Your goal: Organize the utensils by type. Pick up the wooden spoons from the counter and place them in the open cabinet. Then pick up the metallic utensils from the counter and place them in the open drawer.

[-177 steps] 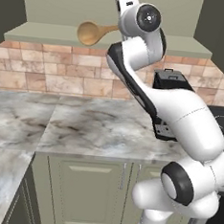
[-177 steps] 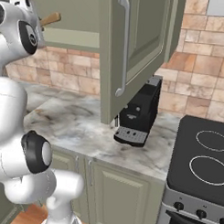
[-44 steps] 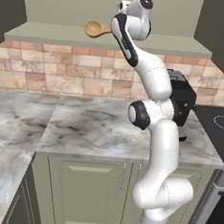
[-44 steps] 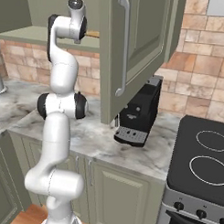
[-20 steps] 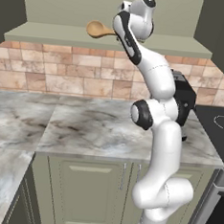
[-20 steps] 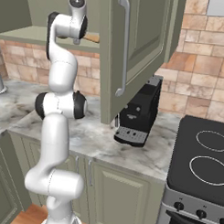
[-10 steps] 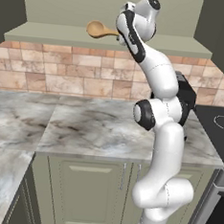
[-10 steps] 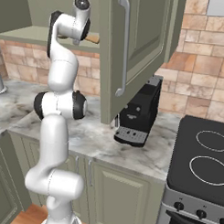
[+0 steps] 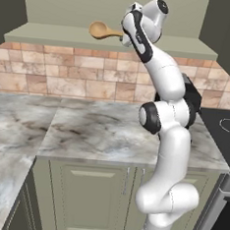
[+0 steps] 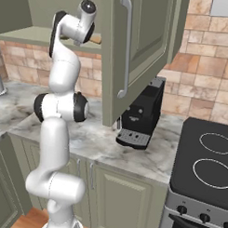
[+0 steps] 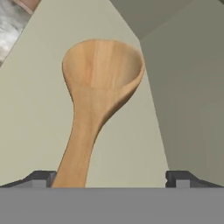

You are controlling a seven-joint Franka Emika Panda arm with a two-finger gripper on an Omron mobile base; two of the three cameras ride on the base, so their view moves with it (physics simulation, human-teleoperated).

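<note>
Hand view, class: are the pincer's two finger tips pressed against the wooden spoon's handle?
No. The fingertips stand wide apart, and the wooden spoon lies on the cabinet shelf, its handle beside one tip.

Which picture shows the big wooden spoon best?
The hand view: the large light-tan wooden spoon appears close up, bowl and handle clear. The left base view shows it small on the shelf; the right base view shows just its handle tip.

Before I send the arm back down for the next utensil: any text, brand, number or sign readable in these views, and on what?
None can be read.
Coffee machine: plain black front, no legible brand.
Stove: ring outlines and knobs, no readable markings.
Wooden spoon, cabinet shelf, cabinet door, counter: no lettering.
</note>
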